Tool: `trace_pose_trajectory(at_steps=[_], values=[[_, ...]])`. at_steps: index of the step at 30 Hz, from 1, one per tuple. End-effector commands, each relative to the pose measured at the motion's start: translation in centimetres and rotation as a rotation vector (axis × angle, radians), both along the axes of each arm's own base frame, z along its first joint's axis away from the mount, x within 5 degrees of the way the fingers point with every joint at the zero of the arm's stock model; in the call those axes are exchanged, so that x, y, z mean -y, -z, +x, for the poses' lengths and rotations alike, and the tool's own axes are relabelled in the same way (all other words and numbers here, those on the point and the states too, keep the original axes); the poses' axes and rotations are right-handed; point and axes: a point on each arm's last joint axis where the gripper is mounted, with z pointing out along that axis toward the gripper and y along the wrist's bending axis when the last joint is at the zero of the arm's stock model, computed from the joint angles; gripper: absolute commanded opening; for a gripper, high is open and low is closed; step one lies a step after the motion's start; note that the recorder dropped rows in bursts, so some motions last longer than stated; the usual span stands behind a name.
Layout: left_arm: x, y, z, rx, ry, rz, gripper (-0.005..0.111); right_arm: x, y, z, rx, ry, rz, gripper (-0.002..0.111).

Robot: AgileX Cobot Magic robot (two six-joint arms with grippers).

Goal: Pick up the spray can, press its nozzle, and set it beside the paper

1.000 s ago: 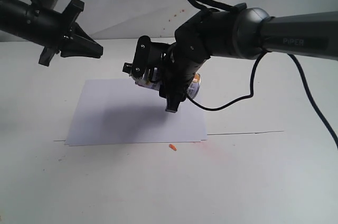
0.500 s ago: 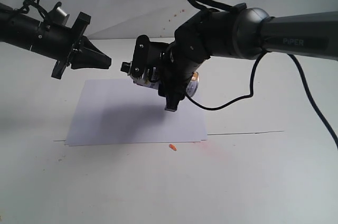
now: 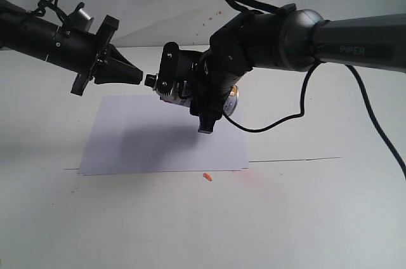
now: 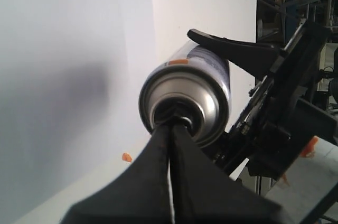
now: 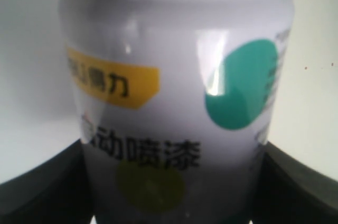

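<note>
The spray can hangs on its side above the paper, with my right gripper shut round its body. The right wrist view shows the white label with coloured dots between the two dark fingers. The black nozzle points left. My left gripper is shut, its pointed tip touching the nozzle. In the left wrist view the closed fingertips cover most of the nozzle at the centre of the can's silver dome.
A small orange scrap lies just past the paper's front edge. A black cable loops down from the right arm. The wrinkled white backdrop hangs behind the table.
My left gripper has moved right, from well clear of the can until its tip meets the nozzle. The right arm and the can have held still.
</note>
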Motion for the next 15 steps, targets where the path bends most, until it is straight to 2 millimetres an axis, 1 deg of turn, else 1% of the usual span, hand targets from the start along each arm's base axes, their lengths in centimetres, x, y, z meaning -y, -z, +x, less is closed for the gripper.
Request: trace_pose_trajectory(at_steps=[1, 15], values=[[0.1, -0.4, 0.1, 0.019, 0.004, -0.008, 0.0, 0.0, -1.0, 0.3, 0.045, -0.009, 0.017, 0.0], [1.5, -0.2, 0.1, 0.031, 0.021, 0.014, 0.0, 0.0, -1.0, 0.3, 0.045, -0.019, 0.009, 0.0]])
